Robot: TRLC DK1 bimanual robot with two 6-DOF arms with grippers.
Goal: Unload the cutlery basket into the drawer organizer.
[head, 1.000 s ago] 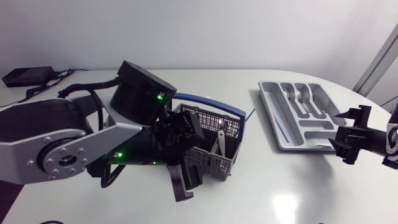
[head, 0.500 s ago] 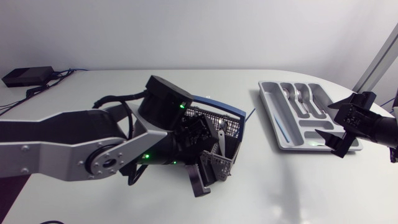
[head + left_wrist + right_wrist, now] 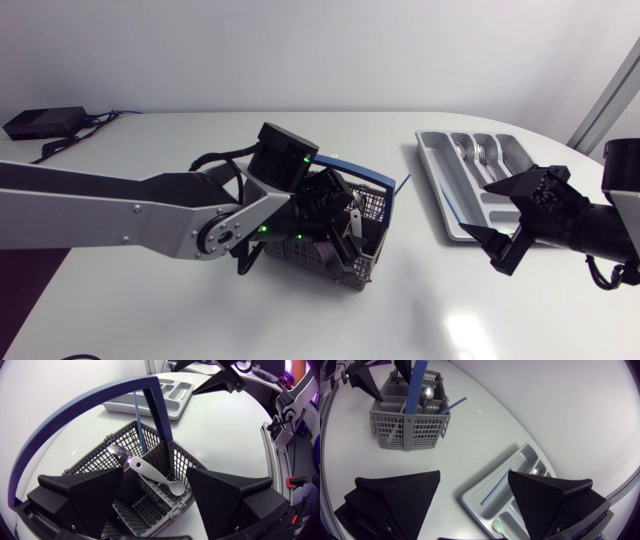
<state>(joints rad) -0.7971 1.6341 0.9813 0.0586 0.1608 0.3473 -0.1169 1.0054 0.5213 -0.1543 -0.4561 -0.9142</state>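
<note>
Since a second ago the left arm has swung in from the basket's near side, and its left gripper (image 3: pixel 345 232) now hangs right over the basket (image 3: pixel 318 258). The right gripper (image 3: pixel 492 228) has come in from the table's edge towards the basket and now hangs at the near end of the tray (image 3: pixel 440 195).

One grey mesh basket with one blue hoop handle (image 3: pixel 355 172) stands on the table. The single tray lies well off to the basket's right. The left gripper's two fingers (image 3: pixel 95 495) are spread wide and hold nothing; they straddle one compartment at the basket's corner. Between them, untouched, lies one white spoon (image 3: pixel 155 476), leaning across that compartment. Just past it in the basket sits one metal spoon (image 3: pixel 116 451), bowl up. One blue stick (image 3: pixel 139 422) stands beside the handle and pokes out over the rim on the tray side.

The right gripper is also spread wide and empty, well apart from the basket. In the tray, a second blue stick (image 3: pixel 495 487) lies in one long slot. One metal spoon bowl (image 3: pixel 535 470) shows in the slot next to it, on the side away from the basket. From above, two silvery spoon bowls (image 3: pixel 478 152) show at the tray's far end.
</note>
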